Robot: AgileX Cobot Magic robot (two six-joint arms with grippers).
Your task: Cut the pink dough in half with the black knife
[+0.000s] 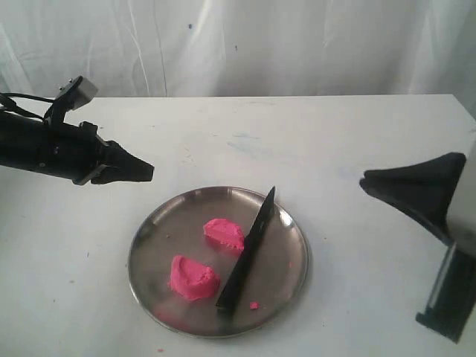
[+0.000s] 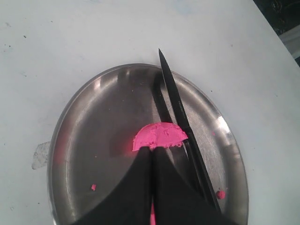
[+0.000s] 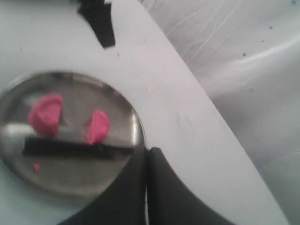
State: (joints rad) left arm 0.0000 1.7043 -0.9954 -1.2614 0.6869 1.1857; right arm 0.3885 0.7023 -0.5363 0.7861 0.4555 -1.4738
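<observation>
The pink dough lies in two half-round lumps on the steel plate [image 1: 290,253]: one [image 1: 224,234] near the middle, the other [image 1: 193,277] nearer the front left. The black knife [image 1: 246,256] rests flat on the plate just right of both lumps, tip toward the far rim. No gripper holds it. My left gripper [image 1: 149,171] hovers shut and empty above the table, left of the plate. My right gripper [image 1: 366,181] is raised at the right, shut and empty. The left wrist view shows one lump [image 2: 159,135] against the knife [image 2: 180,119]; the right wrist view shows both lumps [image 3: 45,114] [image 3: 97,126].
A tiny pink crumb [image 1: 253,305] lies on the plate near the knife's handle end. The white table [image 1: 357,134] ends at a white curtain behind. A black part of my right arm [image 1: 446,297] is at the right front edge.
</observation>
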